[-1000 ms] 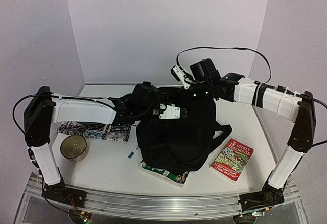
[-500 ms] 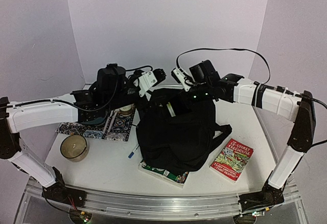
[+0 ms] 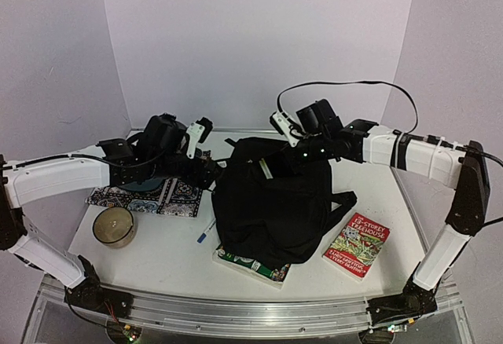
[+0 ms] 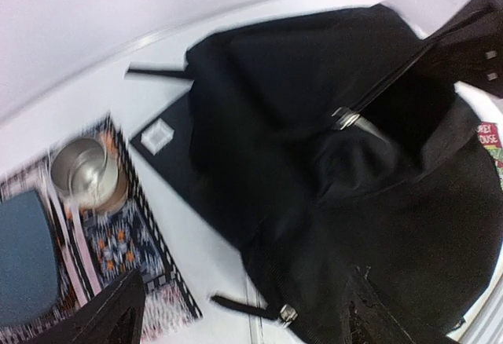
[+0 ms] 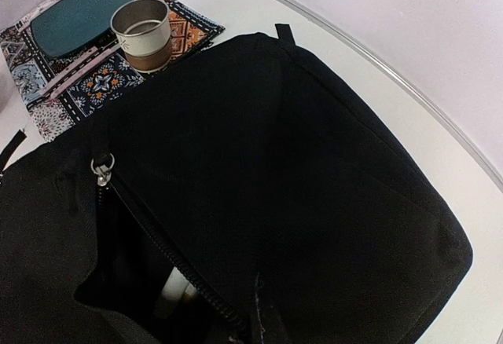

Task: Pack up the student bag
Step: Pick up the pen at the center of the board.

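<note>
Since the earlier frame the left arm has swung back from the bag's opening, and its left gripper (image 3: pixel 200 132) now hangs over the patterned mat (image 3: pixel 153 199), beside the student bag (image 3: pixel 275 210). The bag lies slumped mid-table, partly covering a green book (image 3: pixel 251 264), with a red Treehouse book (image 3: pixel 357 244) just to its right and a round tin (image 3: pixel 114 226) near the mat. The right gripper (image 3: pixel 277 163) sits at the bag's raised top edge, closed and apparently pinching the fabric.

From the left wrist, the fingers (image 4: pixel 118 312) stand wide apart with nothing between them; below lie the bag (image 4: pixel 377 203), a black notebook (image 4: pixel 169 144) tucked partly under it, and a metal cup (image 4: pixel 82 175) on the mat.

From the right wrist, the bag (image 5: pixel 299 163) fills the view, its zip (image 5: pixel 102 170) parted
</note>
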